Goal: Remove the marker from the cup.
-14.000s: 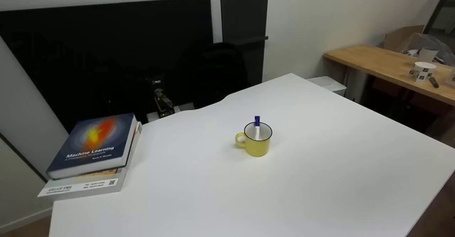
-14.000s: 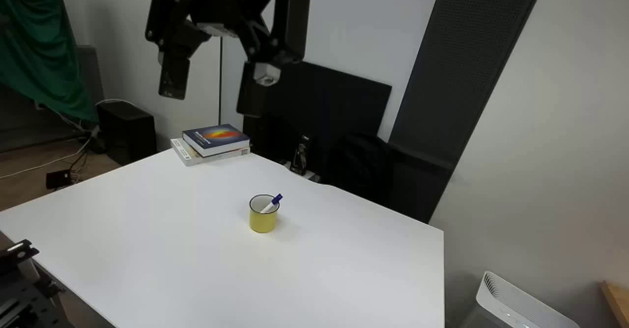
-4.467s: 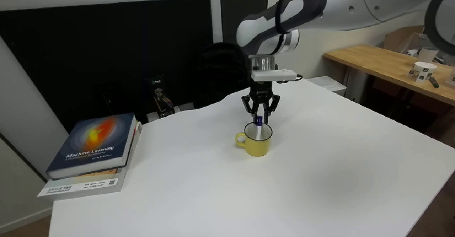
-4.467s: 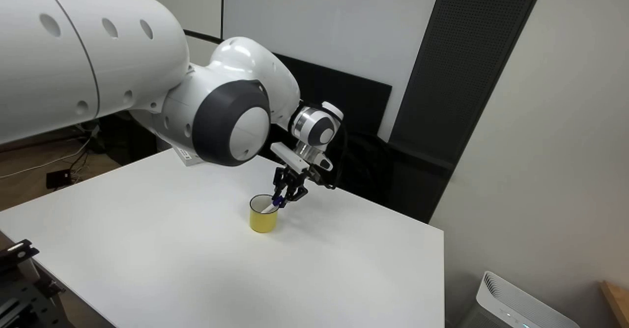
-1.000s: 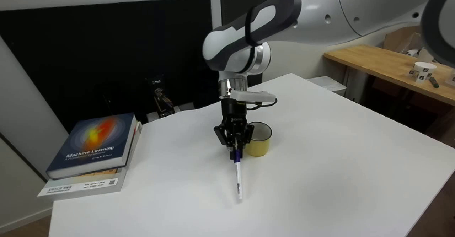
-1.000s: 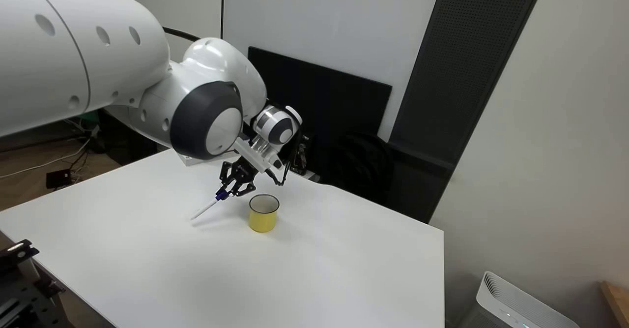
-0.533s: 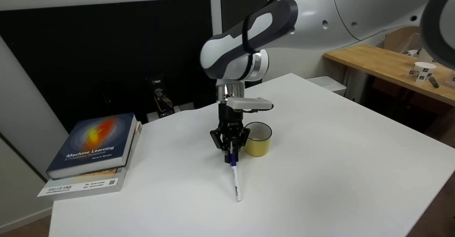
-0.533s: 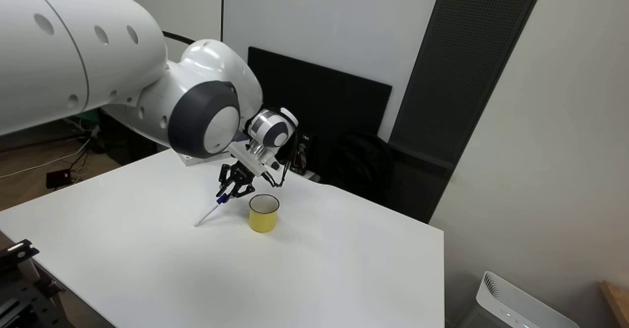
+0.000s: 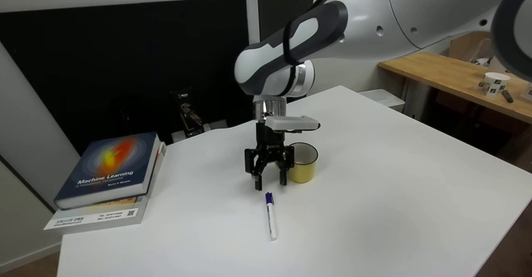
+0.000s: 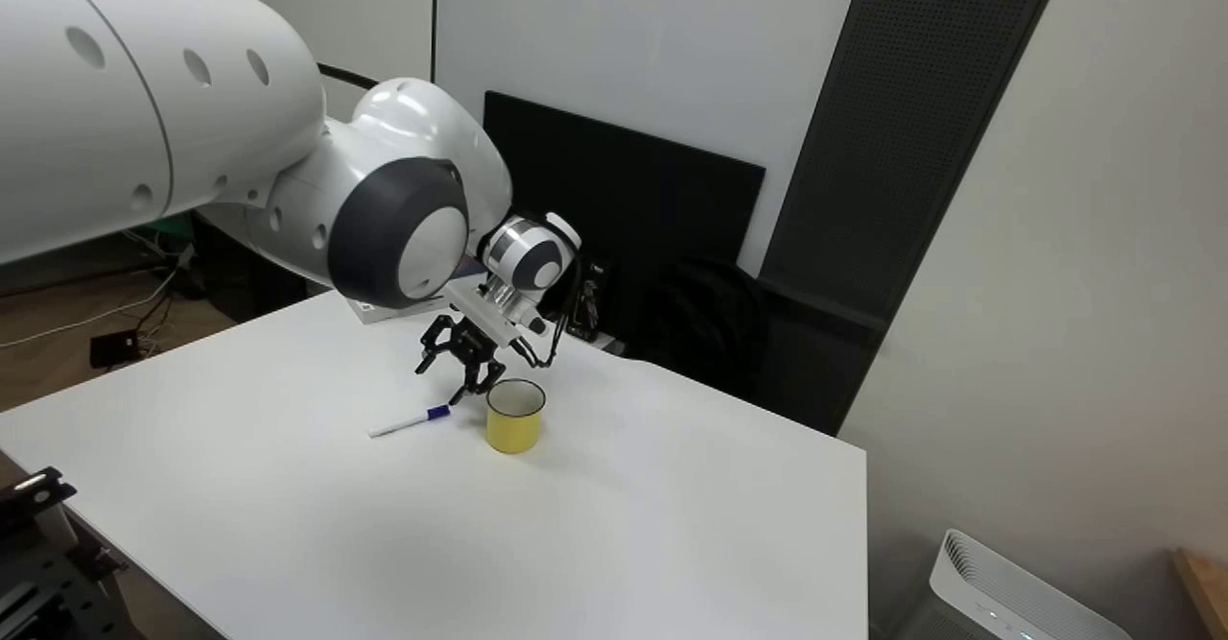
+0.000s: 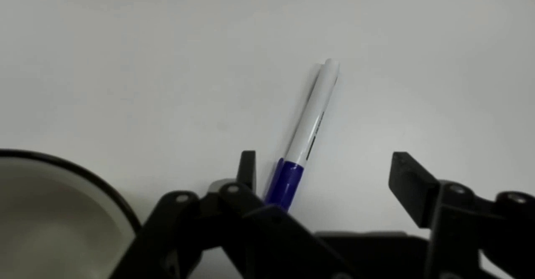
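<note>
The marker point(image 9: 271, 216), white with a dark blue cap, lies flat on the white table, outside the cup. It also shows in an exterior view point(image 10: 410, 422) and in the wrist view point(image 11: 309, 124). My gripper point(image 9: 271, 185) is open and empty just above the table, over the cap end; it also shows in an exterior view point(image 10: 437, 386). In the wrist view the fingers point(image 11: 324, 157) are wide apart, and one hides the cap's end. The yellow cup point(image 9: 304, 172) stands upright right beside the gripper, its handle mostly hidden. It also shows in an exterior view point(image 10: 513, 431) and partly in the wrist view point(image 11: 54, 224).
A stack of two books point(image 9: 110, 169) lies at the table's point(image 9: 374, 210) corner. A large black screen point(image 9: 124, 69) stands behind the table. A wooden desk point(image 9: 440, 75) with paper cups point(image 9: 496, 84) stands off to the side.
Earlier the marker stood in the cup, then hung tilted from my shut gripper beside it. The gripper has lowered slightly and opened. The marker has dropped flat onto the table. The cup has stayed put.
</note>
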Controlling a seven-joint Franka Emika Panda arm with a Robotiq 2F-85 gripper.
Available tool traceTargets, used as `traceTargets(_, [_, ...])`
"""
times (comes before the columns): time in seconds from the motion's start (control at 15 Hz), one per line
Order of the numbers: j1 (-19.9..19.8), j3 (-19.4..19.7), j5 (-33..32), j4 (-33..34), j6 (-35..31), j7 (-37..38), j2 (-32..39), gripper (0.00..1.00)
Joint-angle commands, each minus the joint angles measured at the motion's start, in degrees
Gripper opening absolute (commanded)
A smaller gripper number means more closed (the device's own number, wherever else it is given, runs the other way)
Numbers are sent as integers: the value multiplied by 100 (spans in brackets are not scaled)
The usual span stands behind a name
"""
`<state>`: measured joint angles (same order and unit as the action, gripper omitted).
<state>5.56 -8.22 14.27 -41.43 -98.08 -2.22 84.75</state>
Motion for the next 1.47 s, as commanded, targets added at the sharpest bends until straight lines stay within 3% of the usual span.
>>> traceTargets(0.0, [39,53,-104,242,13,234,-3,100])
traceTargets(0.6, [83,99,-213,1100,258,566,25,100])
traceTargets(1.4, [105,574,-920,1614,-391,847,7,100])
